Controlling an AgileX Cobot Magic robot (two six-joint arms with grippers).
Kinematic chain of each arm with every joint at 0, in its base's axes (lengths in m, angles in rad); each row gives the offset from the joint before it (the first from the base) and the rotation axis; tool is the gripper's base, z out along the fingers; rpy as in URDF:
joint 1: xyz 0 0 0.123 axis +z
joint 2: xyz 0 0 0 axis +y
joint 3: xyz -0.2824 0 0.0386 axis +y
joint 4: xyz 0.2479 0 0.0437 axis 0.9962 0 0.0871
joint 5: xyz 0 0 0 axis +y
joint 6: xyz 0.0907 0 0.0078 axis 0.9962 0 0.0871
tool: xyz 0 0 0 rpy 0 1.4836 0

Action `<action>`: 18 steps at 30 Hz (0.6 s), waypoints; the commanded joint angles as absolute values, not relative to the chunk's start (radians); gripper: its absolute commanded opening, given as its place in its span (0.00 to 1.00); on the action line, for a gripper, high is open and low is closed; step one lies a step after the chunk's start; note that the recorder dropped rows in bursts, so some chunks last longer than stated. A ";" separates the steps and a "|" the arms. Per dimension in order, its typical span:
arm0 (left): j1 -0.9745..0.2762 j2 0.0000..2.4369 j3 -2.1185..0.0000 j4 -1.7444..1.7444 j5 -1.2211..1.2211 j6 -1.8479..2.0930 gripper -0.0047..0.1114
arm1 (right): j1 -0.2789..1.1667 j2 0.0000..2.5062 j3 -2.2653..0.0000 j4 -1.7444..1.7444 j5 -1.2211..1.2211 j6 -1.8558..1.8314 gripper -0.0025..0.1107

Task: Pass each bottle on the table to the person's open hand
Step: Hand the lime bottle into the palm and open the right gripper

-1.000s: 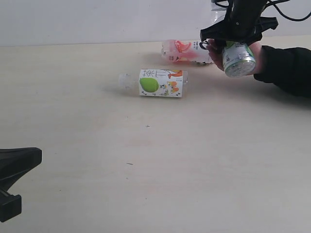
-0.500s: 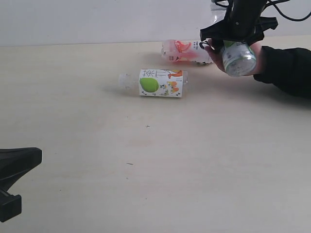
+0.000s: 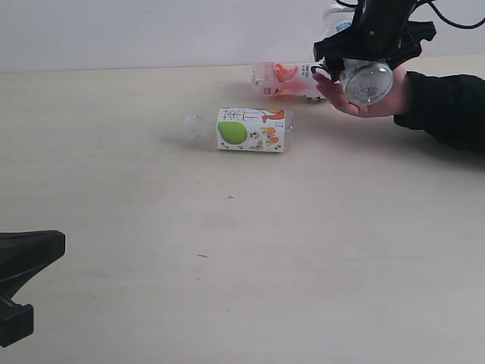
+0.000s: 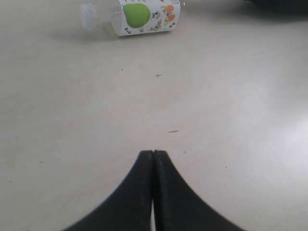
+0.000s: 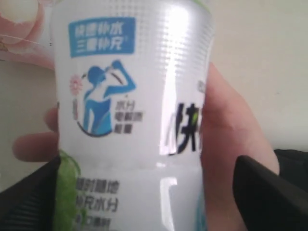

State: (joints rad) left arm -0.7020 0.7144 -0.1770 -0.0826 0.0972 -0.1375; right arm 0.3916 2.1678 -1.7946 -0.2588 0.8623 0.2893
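Observation:
The silver-blue bottle with lime (image 3: 367,81) rests in the person's open hand (image 3: 379,108), its base toward the exterior camera. My right gripper (image 3: 369,54) hovers over it, open. In the right wrist view the bottle (image 5: 130,120) fills the frame. The hand's thumb (image 5: 236,130) curls round it, and my black fingers (image 5: 274,192) stand wide on either side, the right one clear of the bottle. The apple-label bottle (image 3: 250,130) lies on its side on the table (image 3: 227,250). The pink-label bottle (image 3: 288,80) lies behind it, next to the hand. My left gripper (image 4: 153,153) is shut and empty.
The person's black sleeve (image 3: 447,106) lies across the table's right side. My left gripper (image 3: 30,265) sits low at the front left, far from the bottles. The apple-label bottle (image 4: 144,14) shows far ahead in the left wrist view.
The right jaws have spread wider. The silver-blue bottle has tipped so that its base faces the exterior camera and has settled into the palm. The left arm has not moved.

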 commanded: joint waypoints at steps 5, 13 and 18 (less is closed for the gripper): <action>-0.701 0.710 -0.174 -0.088 0.089 -0.134 0.04 | 0.389 2.101 -1.804 -0.271 0.880 0.292 0.77; -0.701 0.710 -0.174 -0.088 0.089 -0.133 0.04 | 0.389 2.108 -1.804 -0.241 0.938 0.257 0.47; -0.701 0.710 -0.174 -0.088 0.089 -0.135 0.04 | 0.389 2.106 -1.804 -0.235 0.938 0.257 0.29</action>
